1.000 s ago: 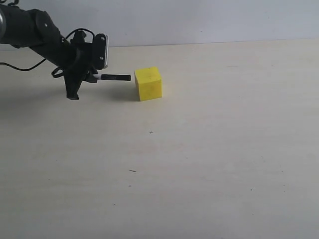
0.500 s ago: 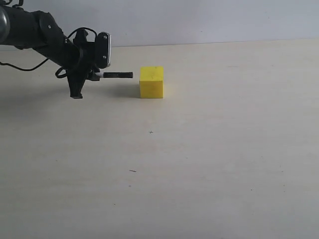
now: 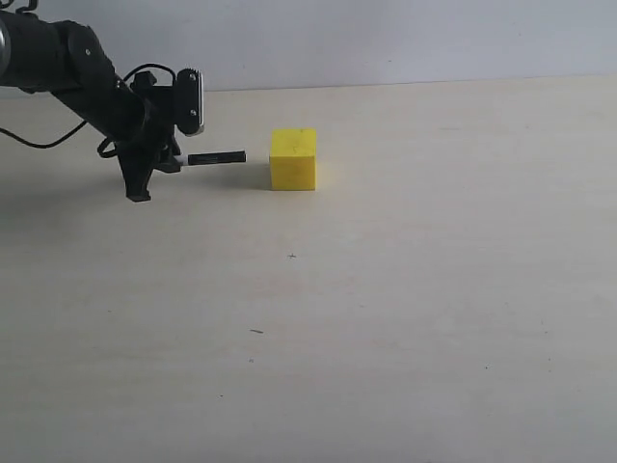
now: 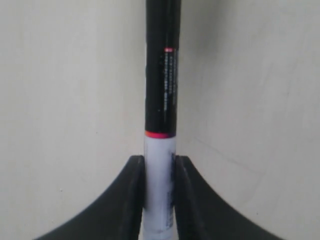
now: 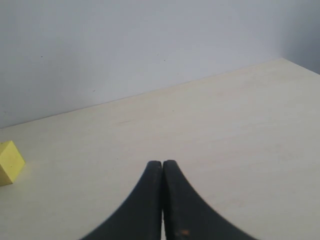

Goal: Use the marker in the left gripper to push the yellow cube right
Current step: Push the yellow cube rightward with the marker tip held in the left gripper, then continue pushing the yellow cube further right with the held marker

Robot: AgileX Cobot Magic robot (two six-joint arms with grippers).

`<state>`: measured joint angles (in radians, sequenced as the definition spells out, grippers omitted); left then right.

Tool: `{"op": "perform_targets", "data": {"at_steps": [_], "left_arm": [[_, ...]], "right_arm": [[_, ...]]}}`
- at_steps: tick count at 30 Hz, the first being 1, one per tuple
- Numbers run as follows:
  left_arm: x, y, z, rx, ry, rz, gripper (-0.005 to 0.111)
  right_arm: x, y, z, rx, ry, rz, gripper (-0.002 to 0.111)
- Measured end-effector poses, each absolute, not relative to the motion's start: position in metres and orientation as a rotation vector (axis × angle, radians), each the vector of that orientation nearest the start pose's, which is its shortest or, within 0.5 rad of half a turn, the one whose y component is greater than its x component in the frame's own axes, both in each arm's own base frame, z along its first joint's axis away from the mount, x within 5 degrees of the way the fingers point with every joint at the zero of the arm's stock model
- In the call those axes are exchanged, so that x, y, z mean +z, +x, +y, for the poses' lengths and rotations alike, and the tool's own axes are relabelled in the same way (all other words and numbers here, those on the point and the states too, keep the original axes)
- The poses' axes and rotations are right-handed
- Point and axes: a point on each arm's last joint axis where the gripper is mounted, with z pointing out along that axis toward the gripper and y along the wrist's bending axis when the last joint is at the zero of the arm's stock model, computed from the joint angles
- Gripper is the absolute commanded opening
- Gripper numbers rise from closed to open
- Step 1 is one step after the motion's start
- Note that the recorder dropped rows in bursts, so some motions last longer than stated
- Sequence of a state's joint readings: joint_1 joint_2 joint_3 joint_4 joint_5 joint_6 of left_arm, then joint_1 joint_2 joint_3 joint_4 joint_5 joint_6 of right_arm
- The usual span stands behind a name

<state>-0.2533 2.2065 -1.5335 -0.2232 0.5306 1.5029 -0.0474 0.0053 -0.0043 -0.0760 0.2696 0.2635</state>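
Note:
The yellow cube (image 3: pixel 293 159) rests on the pale table, left of centre towards the back. Its edge also shows in the right wrist view as the yellow cube (image 5: pixel 10 162). My left gripper (image 3: pixel 172 162) stands to the cube's left, shut on the marker (image 3: pixel 214 158), which lies level and points right at the cube. A small gap separates the marker's black tip from the cube's left face. In the left wrist view the jaws of the left gripper (image 4: pixel 159 161) clamp the white barrel of the marker (image 4: pixel 161 90) below its red band. My right gripper (image 5: pixel 162 165) is shut on nothing, off the exterior view.
The pale wooden table (image 3: pixel 405 289) stretches wide to the right and front of the cube. A light wall (image 3: pixel 386 39) runs behind the table's far edge. Black cables (image 3: pixel 39 140) trail from the left arm.
The cube has slid a little right and turned square. Over the last half second my left gripper has drawn back left and slightly down, opening a gap between marker tip and cube.

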Motion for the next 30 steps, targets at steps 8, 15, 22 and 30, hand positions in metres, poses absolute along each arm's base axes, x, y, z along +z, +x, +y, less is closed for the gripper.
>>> {"op": "perform_targets", "data": {"at_steps": [8,15,22,30], "left_arm": [[0.125,0.441,-0.128,-0.265,-2.534,-2.504,0.0],[0.128,0.425,-0.181,-0.254,-2.702,-2.375,0.0],[0.136,0.418,-0.212,-0.236,-2.749,-2.38,0.0],[0.133,0.425,-0.182,-0.201,-2.554,-2.476,0.0]], "right_arm": [[0.19,0.055,-0.004,0.087,0.223,1.74,0.0],[0.19,0.055,-0.004,0.087,0.223,1.74,0.0],[0.19,0.055,-0.004,0.087,0.223,1.74,0.0],[0.19,0.055,-0.004,0.087,0.223,1.74,0.0]]}}
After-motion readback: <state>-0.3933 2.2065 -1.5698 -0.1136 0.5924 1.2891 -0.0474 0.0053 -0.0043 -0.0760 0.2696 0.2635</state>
